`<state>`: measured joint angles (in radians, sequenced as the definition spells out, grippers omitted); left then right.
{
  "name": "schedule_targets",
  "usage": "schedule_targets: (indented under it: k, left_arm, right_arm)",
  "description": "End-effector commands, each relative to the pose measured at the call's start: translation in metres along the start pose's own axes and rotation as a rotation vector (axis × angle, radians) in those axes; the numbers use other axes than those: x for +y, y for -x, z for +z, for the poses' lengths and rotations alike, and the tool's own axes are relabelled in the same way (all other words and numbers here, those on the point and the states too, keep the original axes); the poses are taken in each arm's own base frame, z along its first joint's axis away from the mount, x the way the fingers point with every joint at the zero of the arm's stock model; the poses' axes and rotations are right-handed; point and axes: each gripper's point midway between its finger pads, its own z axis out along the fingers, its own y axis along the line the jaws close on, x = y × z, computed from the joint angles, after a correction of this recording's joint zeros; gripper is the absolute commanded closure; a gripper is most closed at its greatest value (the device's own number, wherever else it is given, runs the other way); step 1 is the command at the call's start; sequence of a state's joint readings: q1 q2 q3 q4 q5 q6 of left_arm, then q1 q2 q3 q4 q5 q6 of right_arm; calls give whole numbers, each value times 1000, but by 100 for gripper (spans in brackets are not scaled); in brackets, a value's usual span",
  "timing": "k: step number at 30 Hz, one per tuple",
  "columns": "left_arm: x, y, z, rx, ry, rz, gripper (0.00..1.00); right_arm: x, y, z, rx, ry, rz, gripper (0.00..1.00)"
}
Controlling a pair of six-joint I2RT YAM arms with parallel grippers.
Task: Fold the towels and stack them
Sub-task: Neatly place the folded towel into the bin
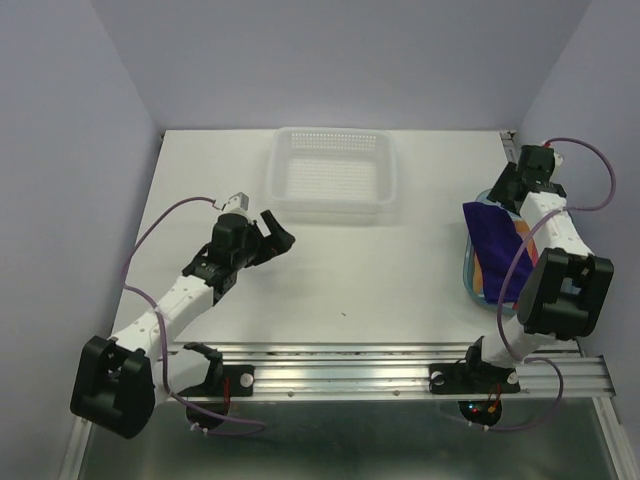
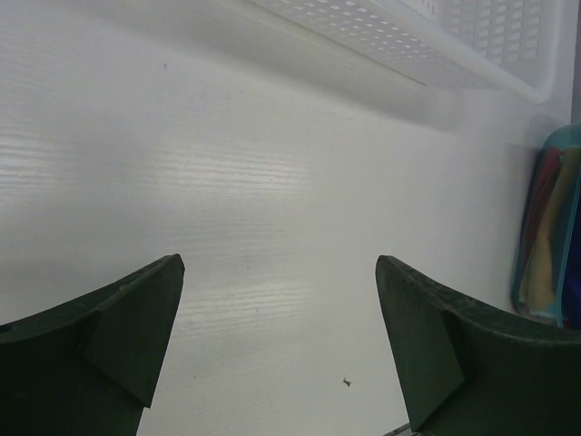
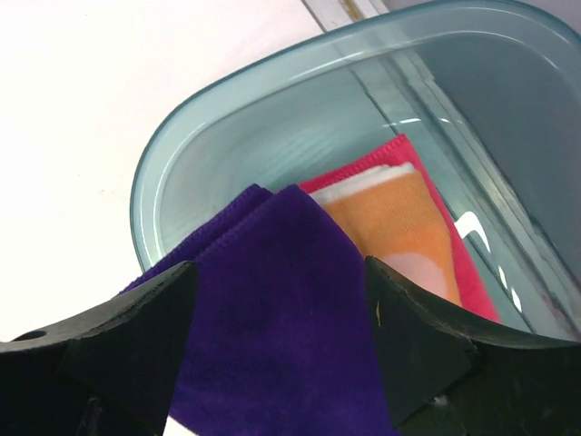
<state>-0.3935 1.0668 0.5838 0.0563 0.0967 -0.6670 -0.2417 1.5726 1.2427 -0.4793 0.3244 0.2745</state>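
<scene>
Right wrist view: we see right tool (image 3: 277, 263) at frame bottom, jaws apart either side of purple towel (image 3: 272, 363); we cannot tell if it is pinched. Purple towel overlaps left rim of teal tray (image 3: 182, 154). Orange towel (image 3: 399, 227) on pink towel (image 3: 467, 272) inside tray, right of centre. Left tool (image 2: 280, 263) spread wide above worktop (image 2: 227, 163); white basket (image 1: 330, 205) upper centre in top view.

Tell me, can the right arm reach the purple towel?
Probably yes. The right tool hangs right over the purple towel in the teal tray, a finger on each side, nothing covering it.
</scene>
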Motion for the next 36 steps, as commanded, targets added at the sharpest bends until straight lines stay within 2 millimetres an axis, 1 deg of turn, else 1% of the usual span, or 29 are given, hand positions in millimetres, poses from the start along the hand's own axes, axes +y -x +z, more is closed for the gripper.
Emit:
schedule_targets:
  k: [1, 4, 5, 7, 8, 14, 19, 21, 24, 25, 26, 27, 30, 31, 33, 36]
  left_arm:
    - [-17, 18, 0, -50, -44, 29, 1]
    - [-17, 15, 4, -30, -43, 30, 1]
    - [-16, 15, 5, -27, -42, 28, 1]
    - [-14, 12, 7, -15, -34, 29, 1]
    - [-15, 13, 7, -15, -36, 28, 1]
    - [-14, 12, 9, -10, -31, 29, 1]
    - [-15, 12, 10, -7, -32, 29, 1]
    - [-15, 12, 9, -7, -34, 29, 1]
    - [-15, 12, 9, -10, -35, 27, 1]
    - [-15, 11, 9, -8, -35, 27, 1]
    - [-15, 11, 8, -8, -35, 26, 1]
    - [-15, 11, 8, -8, -37, 27, 1]
    - [-15, 11, 8, -8, -37, 27, 1]
    - [-16, 11, 8, -8, -40, 28, 1]
    - [-16, 11, 7, -7, -41, 28, 1]
    - [-17, 11, 7, -7, -45, 28, 1]
  right_arm:
    - [17, 13, 17, -58, 129, -4, 22]
    - [18, 7, 29, -44, 122, -17, 24]
    - [17, 0, 37, -22, 112, -21, 25]
    - [15, -4, 42, -10, 92, -19, 26]
    - [15, -12, 46, 9, 92, -25, 27]
    - [14, -25, 51, 25, 100, -28, 32]
    - [15, -42, 59, 65, 95, -13, 32]
    - [11, -43, 60, 61, 76, -7, 34]
    - [8, -39, 58, 47, 61, 1, 41]
    - [9, -37, 57, 37, 65, 3, 48]
    - [8, -35, 55, 28, 65, 9, 52]
    - [8, -34, 55, 22, 66, 11, 59]
    - [8, -27, 51, -6, 66, 17, 69]
    - [5, -23, 49, -17, 54, 20, 73]
    - [2, -16, 45, -39, 36, 29, 76]
    - [-8, -8, 39, -71, -18, 48, 79]
